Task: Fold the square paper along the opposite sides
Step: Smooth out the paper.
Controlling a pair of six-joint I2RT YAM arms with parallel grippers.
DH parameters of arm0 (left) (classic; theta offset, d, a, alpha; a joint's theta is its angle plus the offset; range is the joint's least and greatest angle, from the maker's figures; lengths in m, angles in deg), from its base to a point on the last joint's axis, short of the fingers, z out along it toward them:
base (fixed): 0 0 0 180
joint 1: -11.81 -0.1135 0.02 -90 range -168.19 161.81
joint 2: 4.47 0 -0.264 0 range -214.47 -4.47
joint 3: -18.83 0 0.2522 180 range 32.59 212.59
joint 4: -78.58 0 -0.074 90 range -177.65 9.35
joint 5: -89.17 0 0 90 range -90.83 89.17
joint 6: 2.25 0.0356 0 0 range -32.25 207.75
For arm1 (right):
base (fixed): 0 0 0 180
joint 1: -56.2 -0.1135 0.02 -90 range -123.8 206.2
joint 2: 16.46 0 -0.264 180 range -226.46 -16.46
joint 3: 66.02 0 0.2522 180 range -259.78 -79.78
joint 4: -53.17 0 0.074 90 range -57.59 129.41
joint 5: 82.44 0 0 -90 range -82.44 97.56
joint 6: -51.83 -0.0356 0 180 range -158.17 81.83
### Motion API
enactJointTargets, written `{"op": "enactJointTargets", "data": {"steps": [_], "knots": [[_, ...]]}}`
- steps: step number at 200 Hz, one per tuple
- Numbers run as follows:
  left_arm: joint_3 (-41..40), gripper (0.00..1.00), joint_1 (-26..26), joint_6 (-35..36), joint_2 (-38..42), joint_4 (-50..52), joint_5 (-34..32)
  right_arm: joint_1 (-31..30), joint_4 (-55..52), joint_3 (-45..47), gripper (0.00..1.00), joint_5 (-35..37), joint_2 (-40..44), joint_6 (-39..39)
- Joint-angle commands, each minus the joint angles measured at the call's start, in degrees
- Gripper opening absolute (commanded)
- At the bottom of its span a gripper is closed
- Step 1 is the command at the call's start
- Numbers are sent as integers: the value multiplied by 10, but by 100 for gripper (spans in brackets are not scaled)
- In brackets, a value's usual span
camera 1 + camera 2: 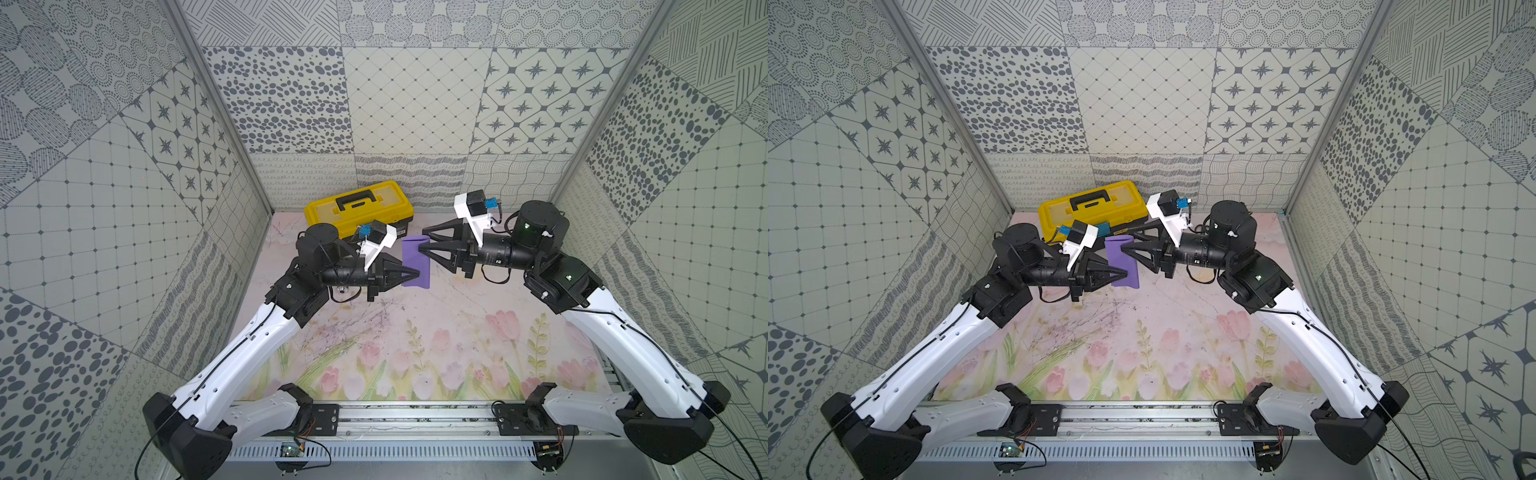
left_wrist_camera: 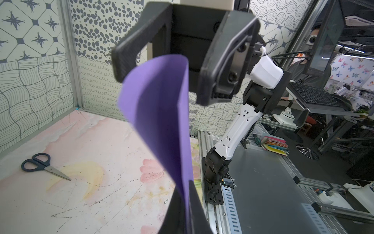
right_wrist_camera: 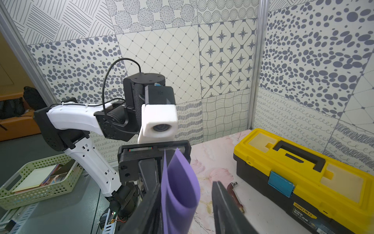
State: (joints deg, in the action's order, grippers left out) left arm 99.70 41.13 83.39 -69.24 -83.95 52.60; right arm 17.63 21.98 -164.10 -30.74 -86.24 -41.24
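Purple square paper (image 1: 411, 257), long axis 12–6 | left pincer (image 1: 417, 274) clamps its 6 o'clock half | right pincer (image 1: 422, 240), part-wide, straddles the 12 o'clock bend

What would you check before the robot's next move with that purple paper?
1. Grip: left gripper shut on the square paper, held above the table: ok.
2. The paper's two opposite edges lined up exactly: cannot tell.
3. Rounded bend sits between the open jaws of the right gripper: ok.
4. Crease pressed flat: not ok, the bend is a loose loop.
5. Paper apart from the yellow toolbox: ok.
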Motion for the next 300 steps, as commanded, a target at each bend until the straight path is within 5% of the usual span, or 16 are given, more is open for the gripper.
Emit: {"op": "enactJointTargets", "data": {"steps": [1,69,213,300], "knots": [[7,7,1,3,5,-6,-62,-7,-18,-22,44,29,-14,-15],[-1,7,5,1,14,-13,-99,-12,-38,-37,44,45,-31,-11],[-1,7,9,5,8,-7,-107,-21,-35,-43,22,50,-37,3],[-24,5,11,23,30,-25,-67,-20,-35,-31,32,46,-22,34]]}}
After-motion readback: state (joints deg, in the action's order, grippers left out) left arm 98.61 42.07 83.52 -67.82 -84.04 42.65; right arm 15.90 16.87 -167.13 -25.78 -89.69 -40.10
